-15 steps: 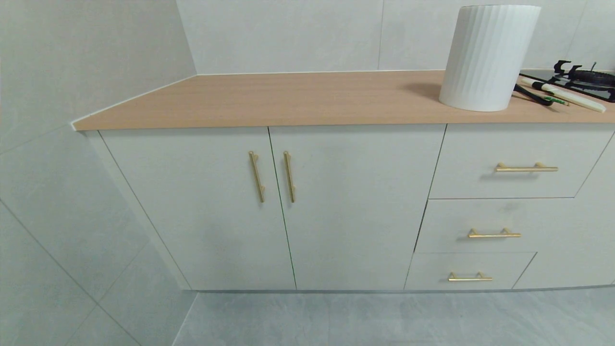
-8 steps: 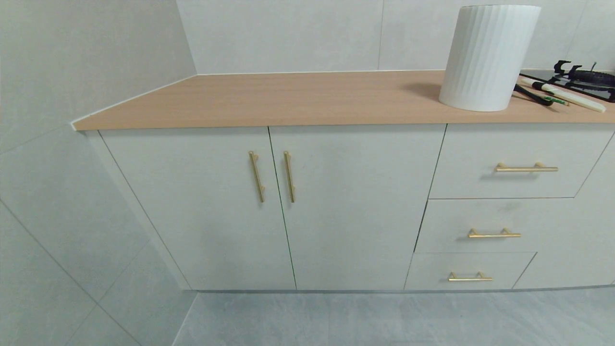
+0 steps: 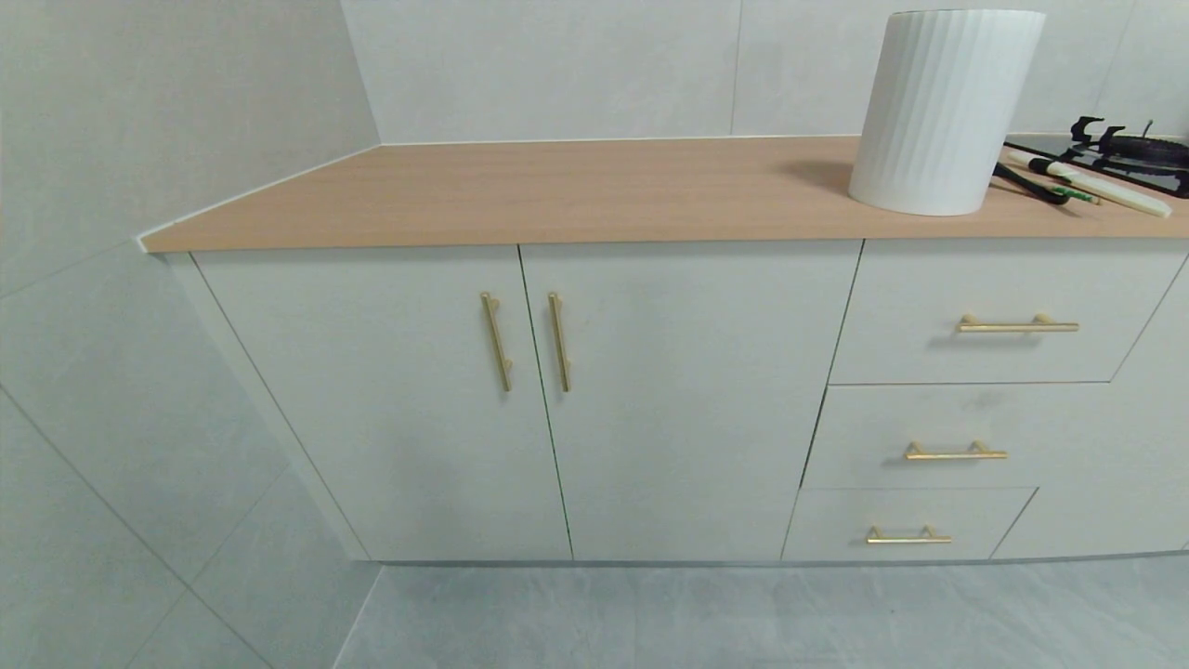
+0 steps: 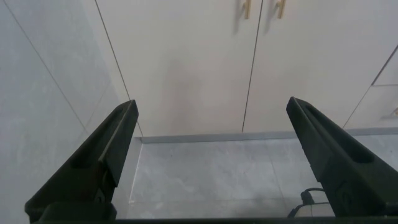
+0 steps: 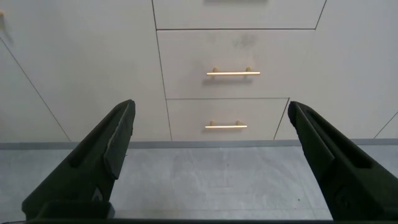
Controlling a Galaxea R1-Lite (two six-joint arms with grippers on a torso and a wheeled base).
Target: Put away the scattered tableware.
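Right now the left fingers are standing spread wide apart and gripping nothing. They are hanging low over the grey floor, facing the cabinet doors, whose gold handles are peeking in at the edge of the left wrist view. The right fingers are gaping just as wide, also with nothing between them. They are pointing at the lower drawers, each one carrying a horizontal gold bar.

Above the doors and drawers, the wood-topped table is running along the tiled wall into the corner. A white ribbed container is standing upright on the right part of the table, near its front edge. Just beside it, farther right, the scattered tableware is lying flat: a black-handled piece and a long cream piece close together, with a bit of green showing between them. What kind of utensils they are I cannot tell. Behind them a black stove grate is sitting at the far right end of the table.
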